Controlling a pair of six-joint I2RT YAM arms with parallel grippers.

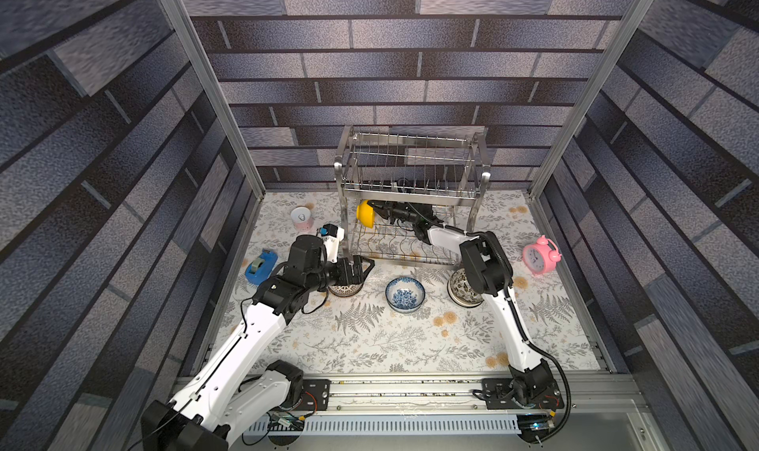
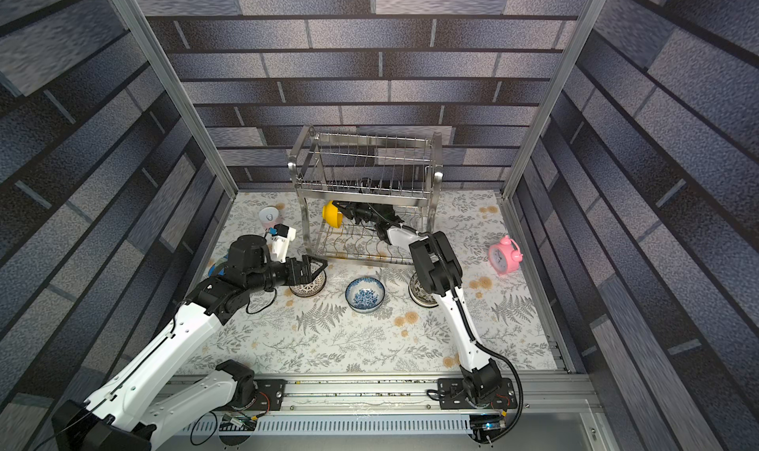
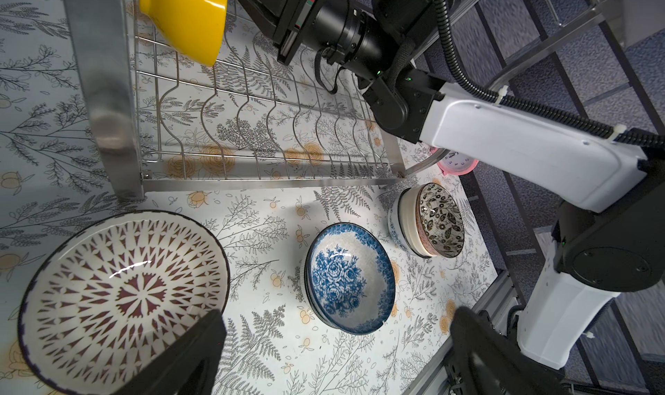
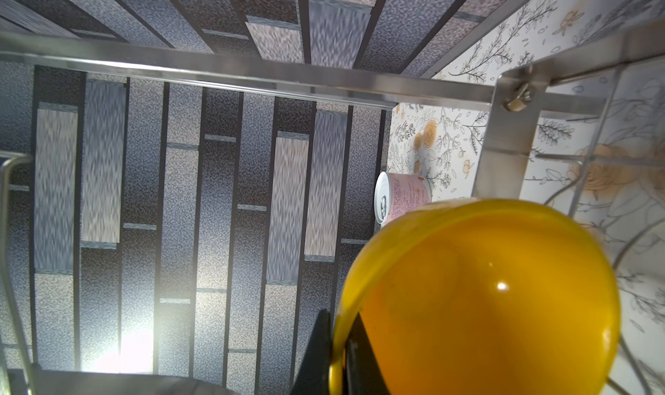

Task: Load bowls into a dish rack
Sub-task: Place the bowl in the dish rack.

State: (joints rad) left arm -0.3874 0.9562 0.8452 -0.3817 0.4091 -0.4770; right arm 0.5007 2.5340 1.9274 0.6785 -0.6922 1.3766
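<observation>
The right gripper is clamped on the rim of the yellow bowl. The bowl is held on edge within the lower tier of the dish rack, at the rack's end nearer the left arm. The left gripper is held with jaws apart over a brown-patterned bowl just in front of the rack. A blue-and-white bowl and a stack topped by a leaf-patterned bowl are also set in front of the rack.
</observation>
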